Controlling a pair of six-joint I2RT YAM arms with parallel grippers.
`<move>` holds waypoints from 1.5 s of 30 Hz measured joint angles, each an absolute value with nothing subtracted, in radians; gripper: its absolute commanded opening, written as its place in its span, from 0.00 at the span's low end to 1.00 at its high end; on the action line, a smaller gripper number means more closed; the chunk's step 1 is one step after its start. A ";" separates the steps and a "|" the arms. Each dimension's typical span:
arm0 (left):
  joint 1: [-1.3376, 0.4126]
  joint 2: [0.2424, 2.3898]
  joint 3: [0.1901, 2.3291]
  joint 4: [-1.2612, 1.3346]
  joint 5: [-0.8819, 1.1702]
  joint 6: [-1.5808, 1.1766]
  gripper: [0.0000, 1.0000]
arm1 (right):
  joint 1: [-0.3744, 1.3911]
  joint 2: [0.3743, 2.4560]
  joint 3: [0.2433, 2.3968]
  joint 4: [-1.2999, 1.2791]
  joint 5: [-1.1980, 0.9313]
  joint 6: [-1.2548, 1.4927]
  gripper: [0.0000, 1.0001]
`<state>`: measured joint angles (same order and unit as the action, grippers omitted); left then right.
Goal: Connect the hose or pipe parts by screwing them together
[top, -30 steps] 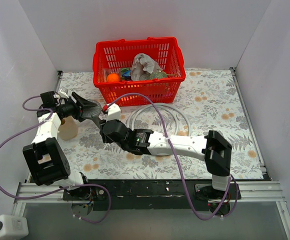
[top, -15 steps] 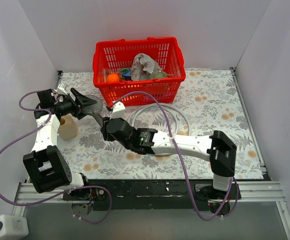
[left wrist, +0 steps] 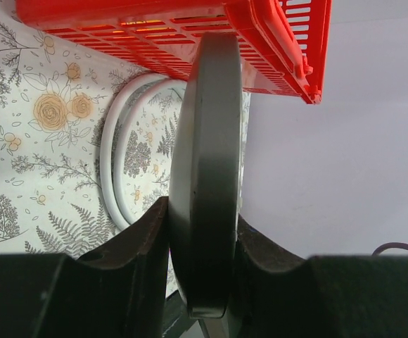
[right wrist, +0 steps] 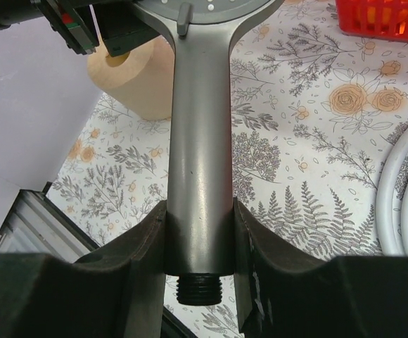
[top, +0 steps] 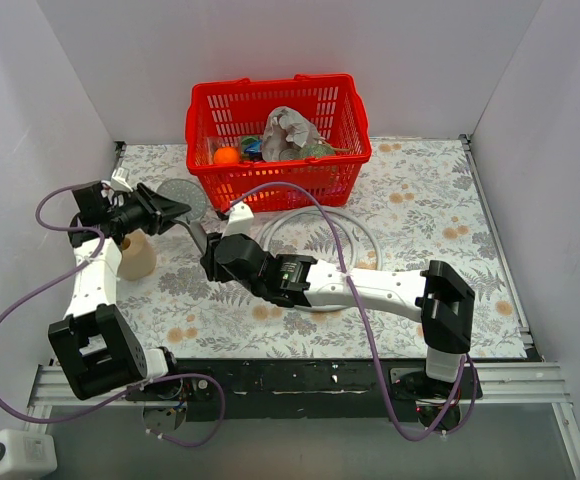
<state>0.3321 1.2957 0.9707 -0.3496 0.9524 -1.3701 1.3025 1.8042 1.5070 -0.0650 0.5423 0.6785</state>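
left end effector (top: 170,208) newly clamped on shower head (top: 183,192), handle slanting near-right

Left hand (left wrist: 200,229) and right hand (right wrist: 198,236) both clamped.

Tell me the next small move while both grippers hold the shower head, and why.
Probably open the right gripper and free the handle: the left gripper is clamped on the disc rim, the threaded end is bare, and the hose lies loose on the table.
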 measured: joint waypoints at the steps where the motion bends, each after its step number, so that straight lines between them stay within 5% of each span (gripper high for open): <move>1: 0.332 1.295 0.966 -0.347 0.951 -1.370 0.00 | 1.302 1.804 1.507 -0.067 0.538 0.678 0.38; 3: 0.332 1.295 0.958 -0.344 0.950 -1.368 0.00 | 1.299 1.804 1.507 -0.077 0.528 0.677 0.67; 4: 0.332 1.295 0.956 -0.348 0.949 -1.364 0.00 | 1.298 1.804 1.507 -0.081 0.522 0.674 0.73; 10: 0.325 1.296 0.955 -0.399 0.944 -1.295 0.00 | 1.256 1.685 1.305 -0.053 0.487 0.610 0.82; 14: 0.323 1.296 0.938 -0.408 0.928 -1.255 0.00 | 1.188 1.499 1.046 -0.004 0.406 0.536 0.81; 22: 0.324 1.296 0.904 -0.426 0.912 -1.206 0.00 | 1.136 1.368 0.867 -0.032 0.368 0.330 0.55; 45: 0.326 1.296 0.891 -0.434 0.871 -1.211 0.00 | 1.145 1.559 0.859 -0.042 0.239 0.130 0.46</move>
